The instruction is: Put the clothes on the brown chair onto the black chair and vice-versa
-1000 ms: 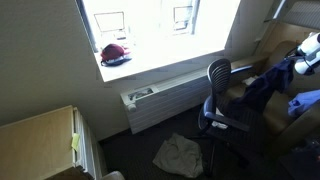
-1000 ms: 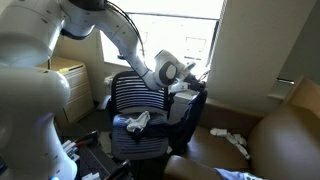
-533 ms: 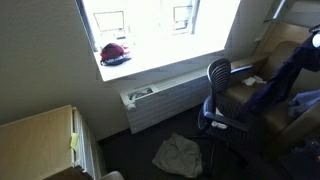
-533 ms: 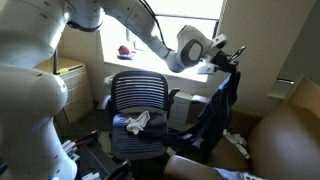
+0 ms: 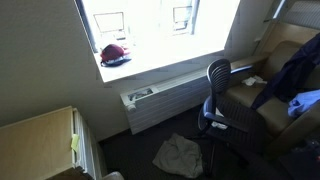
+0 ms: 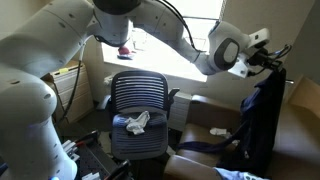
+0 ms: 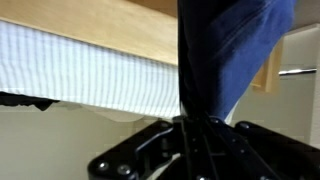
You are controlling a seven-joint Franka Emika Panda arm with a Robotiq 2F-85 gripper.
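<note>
The hand [image 6: 272,57] pinches a long dark navy garment [image 6: 262,120] — it dangles over the tan-brown upholstered armchair [image 6: 304,125].

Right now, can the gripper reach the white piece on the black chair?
Probably not yet: the gripper is shut on the dark navy piece; the white piece lies uncovered on the black chair.

The arm [image 6: 62,55] is cased in glossy white, rounded shells that swell into fat, drum-like joints, and in an exterior view a thin black cable [image 6: 183,17] runs along its upper link. Its wrist is a round white-and-grey housing with a dark circular cap [image 6: 226,52]. In the wrist view the gripper [image 7: 196,126] is matte black, built of angular linkage bars.
</note>
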